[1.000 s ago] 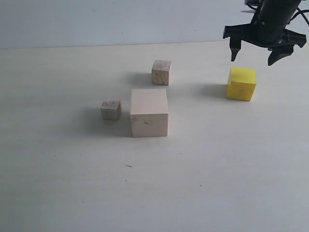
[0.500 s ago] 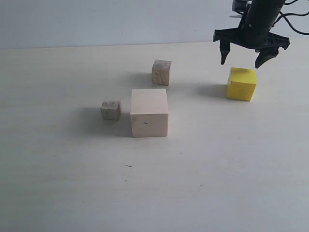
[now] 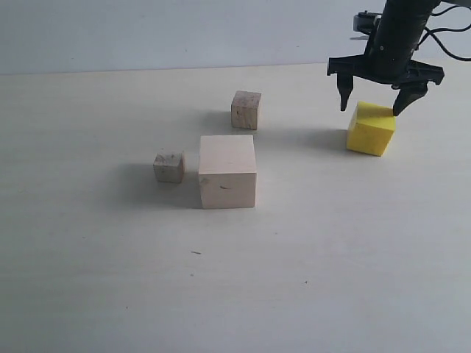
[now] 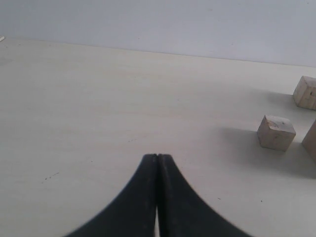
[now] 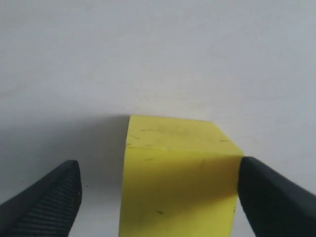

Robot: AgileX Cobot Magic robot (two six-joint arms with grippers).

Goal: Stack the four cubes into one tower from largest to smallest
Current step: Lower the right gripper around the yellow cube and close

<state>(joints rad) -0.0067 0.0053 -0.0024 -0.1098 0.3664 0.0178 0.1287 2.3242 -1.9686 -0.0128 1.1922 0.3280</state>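
The large pale wooden cube [image 3: 227, 171] stands mid-table. A small speckled cube [image 3: 169, 168] [image 4: 276, 132] sits just left of it, and another small one [image 3: 246, 109] [image 4: 306, 92] lies behind it. At the right rests the yellow cube [image 3: 371, 129] [image 5: 177, 177], slightly turned. My right gripper [image 3: 377, 110] [image 5: 158, 185] is open and straddles its top; one finger touches the cube's side, the other stands apart. My left gripper [image 4: 157, 158] is shut on nothing, well above bare table, out of the exterior view.
A pale wall [image 3: 184, 33] runs behind the far table edge. The right arm's cables [image 3: 449, 29] hang at the top right corner. The large cube's edge [image 4: 311, 140] shows at the border of the left wrist view.
My right gripper has come down and leftward over the yellow cube, fingers now beside its top. The yellow cube has shifted and turned slightly. The other cubes have not moved.
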